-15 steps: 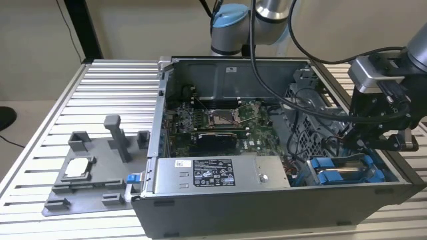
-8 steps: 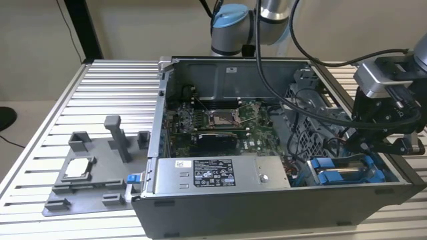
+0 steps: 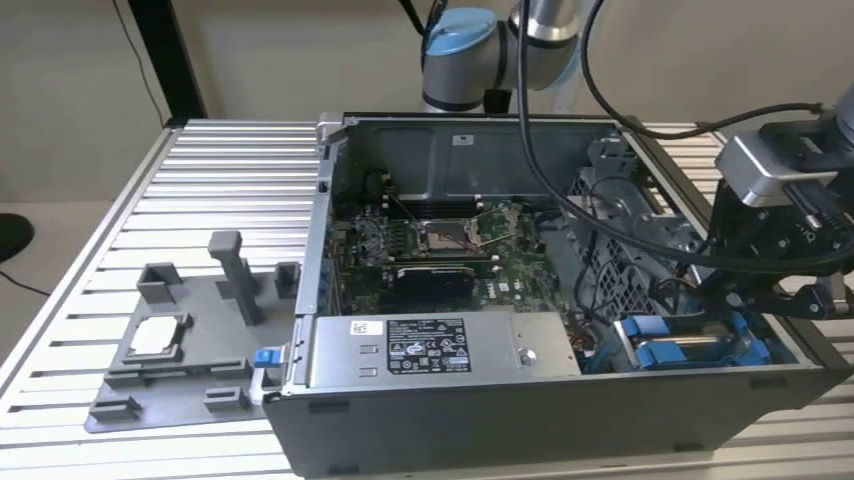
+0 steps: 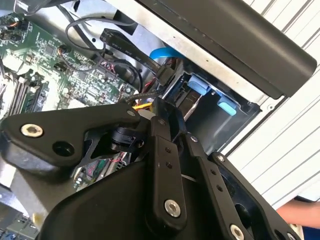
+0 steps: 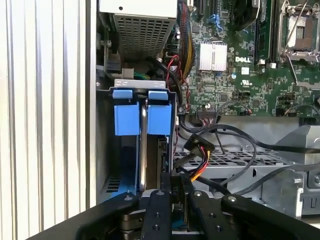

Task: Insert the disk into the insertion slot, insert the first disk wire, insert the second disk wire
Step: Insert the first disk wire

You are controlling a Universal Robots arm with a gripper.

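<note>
The disk (image 5: pixel 143 145) stands on edge inside the insertion slot (image 5: pixel 125 120), its silver side showing between two blue tabs. In the exterior view the slot (image 3: pixel 645 328) sits at the case's near corner, on that view's right. My gripper (image 5: pixel 179 179) hangs over the back end of the slot, black fingers drawn together. A black connector (image 5: pixel 200 147) with red and yellow wires lies loose just beside the fingertips, and its wires run right past them. Whether anything is pinched is hidden. The gripper (image 4: pixel 167 112) and the blue tabs (image 4: pixel 226 106) show in the second wrist view, the gripper (image 3: pixel 727 295) in the exterior view.
A grey labelled power-supply box (image 3: pixel 441 345) fills the case's near side. The green motherboard (image 3: pixel 427 240) lies behind it. A perforated metal cage (image 5: pixel 225 160) and several black cables crowd the space beside the slot. A grey fixture (image 3: pixel 187 340) rests on the slatted table.
</note>
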